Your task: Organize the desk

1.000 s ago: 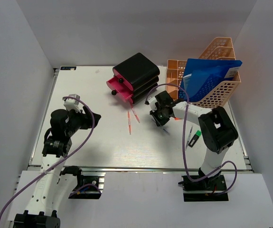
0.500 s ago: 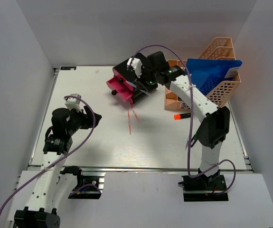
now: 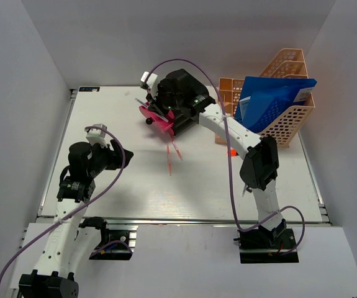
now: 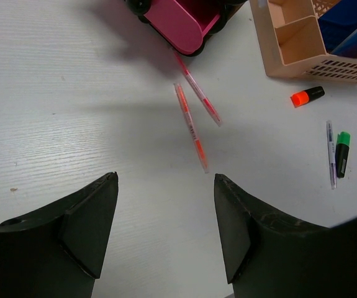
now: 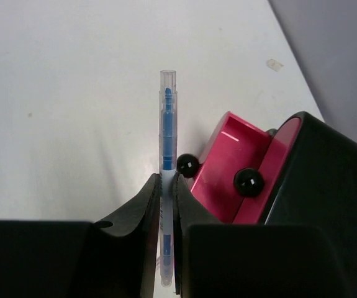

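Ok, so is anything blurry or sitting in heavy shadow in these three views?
Top external: even, soft light, with only a faint shadow on the desk beside the left arm. Left wrist: the two red pens are sharp, while the left fingers are near-black and featureless. Right wrist: the blue pen is crisp between the right fingers, with no glare.
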You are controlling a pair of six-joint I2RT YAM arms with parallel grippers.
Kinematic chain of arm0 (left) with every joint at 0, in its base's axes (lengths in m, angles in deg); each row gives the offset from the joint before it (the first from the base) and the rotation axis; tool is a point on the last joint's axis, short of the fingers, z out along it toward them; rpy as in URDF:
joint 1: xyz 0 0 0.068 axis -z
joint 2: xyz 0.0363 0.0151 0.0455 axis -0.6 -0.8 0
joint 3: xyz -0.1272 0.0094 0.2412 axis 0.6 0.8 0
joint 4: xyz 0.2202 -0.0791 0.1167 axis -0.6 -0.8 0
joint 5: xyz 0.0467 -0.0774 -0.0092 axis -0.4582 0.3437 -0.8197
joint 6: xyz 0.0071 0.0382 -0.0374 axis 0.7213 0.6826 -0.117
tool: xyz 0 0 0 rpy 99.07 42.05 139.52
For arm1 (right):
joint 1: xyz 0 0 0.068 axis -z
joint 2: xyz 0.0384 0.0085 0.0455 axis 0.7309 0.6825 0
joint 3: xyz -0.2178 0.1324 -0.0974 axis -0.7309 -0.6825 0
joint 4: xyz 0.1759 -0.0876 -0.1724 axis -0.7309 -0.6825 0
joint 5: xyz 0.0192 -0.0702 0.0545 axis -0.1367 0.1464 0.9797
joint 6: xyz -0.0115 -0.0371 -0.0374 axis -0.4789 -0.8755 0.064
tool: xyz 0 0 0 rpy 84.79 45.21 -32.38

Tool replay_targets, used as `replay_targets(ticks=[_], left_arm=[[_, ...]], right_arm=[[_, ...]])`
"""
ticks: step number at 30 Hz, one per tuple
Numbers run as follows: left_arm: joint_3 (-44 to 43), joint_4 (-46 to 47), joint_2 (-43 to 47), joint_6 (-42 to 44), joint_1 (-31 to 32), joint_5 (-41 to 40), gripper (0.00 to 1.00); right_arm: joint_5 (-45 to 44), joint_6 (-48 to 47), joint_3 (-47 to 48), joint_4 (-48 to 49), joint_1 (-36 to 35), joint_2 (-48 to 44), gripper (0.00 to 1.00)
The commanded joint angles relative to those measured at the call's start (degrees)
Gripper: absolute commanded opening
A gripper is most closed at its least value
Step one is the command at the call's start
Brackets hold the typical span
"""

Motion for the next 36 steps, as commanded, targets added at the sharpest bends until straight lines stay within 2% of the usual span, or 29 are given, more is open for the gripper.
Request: replay_targets(ticks=[1,8,16,21,23,26,30,34,36], left_arm=[[0.15,0.99,0.72,0.27,-0.25,1.13,0.73],[0.15,0.99,1.51,0.36,-0.25,1.48,0.73],[0.06,0.99,2.22,0.45,-0.25,1.39,0.73],[0.14,1.17,2.48,0.53,-0.25,1.48,0.73],[0.06,1.17,2.57,0.53,-0.25,1.65,0.73],[0.23,1.26,2.48,0.45,-0.25,1.75,0.73],[0.23,1.43,2.39,0.53,-0.25,2.09,0.73],[0.41,1.87,2.31,0.71,-0.25,2.8,0.72],[0.85,2.57,2.13,0.62,-0.25,4.63,0.68]], right_arm=[[-6.64,3.91,-0.59,10.08,0.16,2.88,0.0],[-10.61,6.46,-3.22,21.66,0.25,6.22,0.0],[-14.3,5.94,-1.12,24.68,0.07,11.4,0.0],[-16.4,4.71,-4.1,25.82,-0.02,11.58,0.0],[-16.59,4.71,-4.98,25.64,0.33,11.23,0.07],[-16.85,4.36,-5.95,25.29,0.33,10.36,0.29],[-16.15,4.44,-7.44,24.77,0.16,8.43,0.4],[-15.36,5.67,-7.88,23.71,0.25,6.23,0.39],[-14.13,6.46,-7.97,22.74,0.33,4.21,0.25]])
